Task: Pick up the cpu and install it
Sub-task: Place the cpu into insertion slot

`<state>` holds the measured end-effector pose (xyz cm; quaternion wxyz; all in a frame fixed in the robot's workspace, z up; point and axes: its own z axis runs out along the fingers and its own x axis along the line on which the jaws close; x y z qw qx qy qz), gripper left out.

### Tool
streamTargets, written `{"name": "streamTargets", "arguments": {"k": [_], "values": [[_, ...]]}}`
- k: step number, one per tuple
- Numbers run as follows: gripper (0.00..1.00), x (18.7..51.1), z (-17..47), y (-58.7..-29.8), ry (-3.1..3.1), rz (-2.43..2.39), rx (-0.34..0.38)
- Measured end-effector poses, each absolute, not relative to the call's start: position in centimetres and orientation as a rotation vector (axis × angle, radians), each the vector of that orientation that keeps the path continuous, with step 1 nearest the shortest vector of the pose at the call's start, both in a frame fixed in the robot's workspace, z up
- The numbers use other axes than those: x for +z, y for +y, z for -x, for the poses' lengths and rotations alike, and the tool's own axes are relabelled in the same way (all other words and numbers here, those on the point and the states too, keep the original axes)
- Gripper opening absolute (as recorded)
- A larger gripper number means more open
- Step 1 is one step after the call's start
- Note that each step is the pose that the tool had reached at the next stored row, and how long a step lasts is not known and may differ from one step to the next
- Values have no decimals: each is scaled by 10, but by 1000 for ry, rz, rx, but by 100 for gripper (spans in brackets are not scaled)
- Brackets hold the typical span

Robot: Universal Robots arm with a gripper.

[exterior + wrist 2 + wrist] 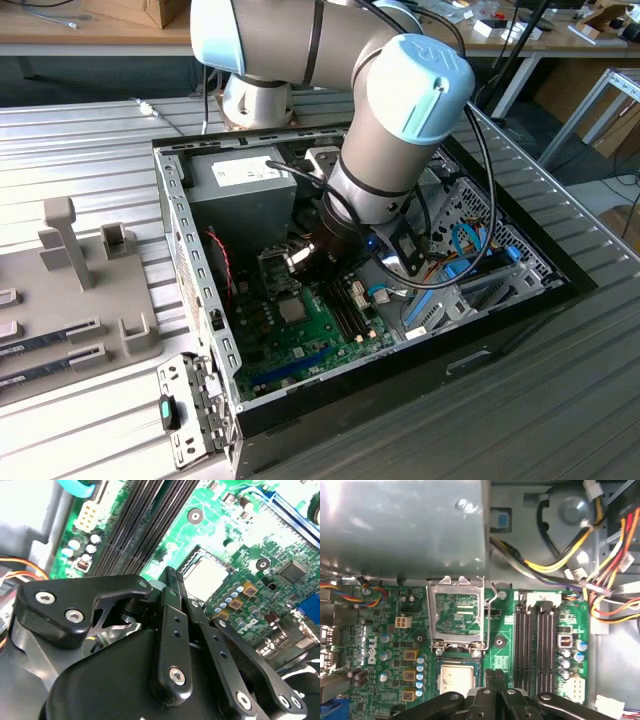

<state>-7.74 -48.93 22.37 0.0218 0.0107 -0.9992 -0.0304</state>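
Note:
The cpu (456,677), a small silver-grey square, lies flat in its socket on the green motherboard (395,605) inside the open computer case. It also appears as the cpu (207,577) in the second wrist view and as the cpu (292,309) in the exterior view. The socket's silver metal frame (457,612) stands swung open just beyond it. My gripper (493,674) hovers beside the cpu's edge, its black fingers (172,610) drawn together with nothing between them. In the exterior view the gripper (300,258) hangs low over the board.
The grey power supply box (400,525) sits close behind the socket. Black memory slots (535,645) run beside it. Coloured cable bundles (600,565) hang at one side. The case wall (185,270) borders the board, and a grey fixture plate (80,290) lies at the exterior view's left.

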Motion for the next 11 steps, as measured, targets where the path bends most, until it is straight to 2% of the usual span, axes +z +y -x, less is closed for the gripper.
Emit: {"name": "streamTargets", "arguments": {"k": [3, 11], "values": [[11, 225, 76, -489, -3096, -33, -118], [11, 226, 75, -489, -3095, -33, -117]]}}
